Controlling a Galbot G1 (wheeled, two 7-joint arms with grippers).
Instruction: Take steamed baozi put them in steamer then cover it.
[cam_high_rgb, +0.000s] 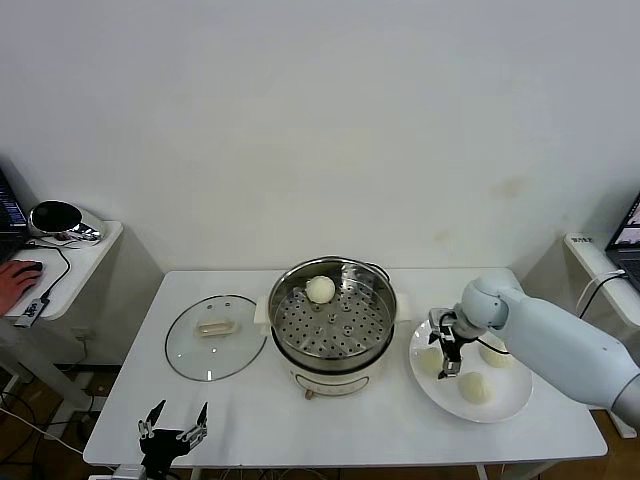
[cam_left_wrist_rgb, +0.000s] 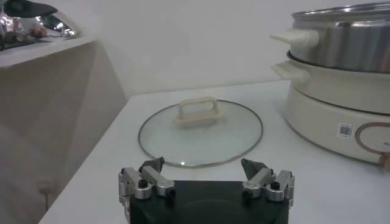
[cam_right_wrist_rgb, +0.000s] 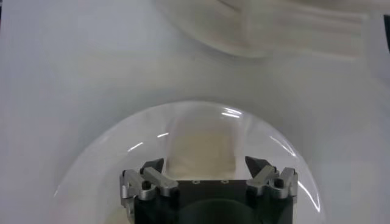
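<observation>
The steamer (cam_high_rgb: 332, 325) is sitting mid-table, uncovered, with one baozi (cam_high_rgb: 320, 289) lying on its perforated tray toward the back rim; most of the tray is showing bare. The cover (cam_high_rgb: 214, 336) is lying flat on the table just left of the steamer, its rim near but apart from the pot's left handle, bar handle facing up. A white plate (cam_high_rgb: 505, 405) is sitting right of the steamer, its near edge close to the table's front edge, a narrow strip of table showing between plate and pot. Three baozi are resting on the plate: one at the left (cam_high_rgb: 431, 361), one toward the front (cam_high_rgb: 474, 389), one toward the back (cam_high_rgb: 494, 350). The right gripper (cam_high_rgb: 449, 358) is hanging over the plate's left part, fingers spread wide, straddling the left baozi (cam_right_wrist_rgb: 201, 146); whether the fingers are touching it cannot be told. The left gripper (cam_high_rgb: 173, 424) is idling at the table's front-left edge, fingers spread and holding nothing, pointing toward the cover (cam_left_wrist_rgb: 200, 133), with bare table lying between them. The table (cam_high_rgb: 250, 430) front of the steamer and cover is offering open surface.
</observation>
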